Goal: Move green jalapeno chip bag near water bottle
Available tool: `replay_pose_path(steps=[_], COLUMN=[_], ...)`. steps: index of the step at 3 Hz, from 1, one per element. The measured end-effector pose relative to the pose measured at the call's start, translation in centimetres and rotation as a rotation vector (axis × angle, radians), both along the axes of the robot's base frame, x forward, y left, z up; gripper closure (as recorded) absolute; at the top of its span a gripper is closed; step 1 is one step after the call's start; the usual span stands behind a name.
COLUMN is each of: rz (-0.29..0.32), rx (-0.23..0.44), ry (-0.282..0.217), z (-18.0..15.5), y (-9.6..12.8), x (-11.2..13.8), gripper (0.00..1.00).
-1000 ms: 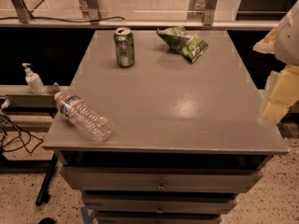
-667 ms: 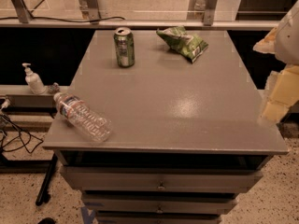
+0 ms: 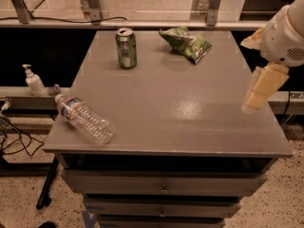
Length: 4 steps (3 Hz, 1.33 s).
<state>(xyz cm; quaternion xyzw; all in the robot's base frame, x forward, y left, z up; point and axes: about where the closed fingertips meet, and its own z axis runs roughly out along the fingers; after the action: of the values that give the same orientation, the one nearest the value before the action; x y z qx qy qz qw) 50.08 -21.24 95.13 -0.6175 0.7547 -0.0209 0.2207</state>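
The green jalapeno chip bag (image 3: 186, 43) lies crumpled, shiny; gripper (image 3: 259, 88) hangs right, grip unclear.

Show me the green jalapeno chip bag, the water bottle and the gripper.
green jalapeno chip bag (image 3: 186, 42): camera view, middle of the crumpled foil.
water bottle (image 3: 88, 121): camera view, clear ribbed body.
gripper (image 3: 256, 93): camera view, pale lower part, at the far right.

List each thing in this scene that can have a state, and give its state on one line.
green jalapeno chip bag: lying crumpled at the far side of the table, not held.
water bottle: lying on its side at the front left corner.
green soda can: upright, left of the bag.
pump bottle: upright, on the ledge left of the table.
drawers: shut.
gripper: at the table's right edge, apart from every object.
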Motion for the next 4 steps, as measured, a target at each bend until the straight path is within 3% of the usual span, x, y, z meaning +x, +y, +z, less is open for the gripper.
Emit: replay_pose_path(steps=[1, 2, 4], rz=[0.04, 0.043, -0.066], rx=[0.076, 0.176, 0.421], ry=[-0.101, -0.177, -0.193], z=[-1.0, -1.5, -3.3], y=[-0.3, -0.6, 0.8], x=[5.7, 11.4, 21.9], gripper=[0.0, 0.0, 0.0])
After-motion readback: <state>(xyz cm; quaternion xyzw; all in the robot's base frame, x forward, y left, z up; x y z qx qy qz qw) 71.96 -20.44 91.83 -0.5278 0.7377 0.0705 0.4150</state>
